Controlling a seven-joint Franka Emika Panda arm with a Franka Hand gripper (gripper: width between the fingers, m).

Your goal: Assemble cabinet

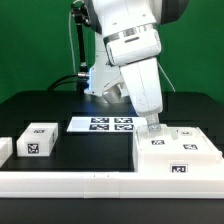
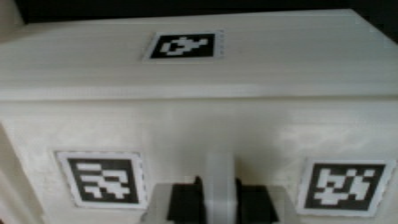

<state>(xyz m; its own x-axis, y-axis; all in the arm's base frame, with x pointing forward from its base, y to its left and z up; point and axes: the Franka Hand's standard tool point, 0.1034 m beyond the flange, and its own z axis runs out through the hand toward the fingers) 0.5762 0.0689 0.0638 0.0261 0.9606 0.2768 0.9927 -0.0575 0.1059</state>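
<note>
End effector (image 2: 217, 196) fingers nearly together, grip unclear, arm sloping down to cabinet (image 1: 180, 152)

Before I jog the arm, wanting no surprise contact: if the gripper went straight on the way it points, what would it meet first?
The cabinet: the gripper points down at its tagged top face, seemingly just above or touching it; the gap is unclear.

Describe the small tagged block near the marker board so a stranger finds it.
On the black table, look to the exterior view's left of the flat marker board. The small white block there shows two tags, unlike the bigger, several-tagged cabinet.
</note>
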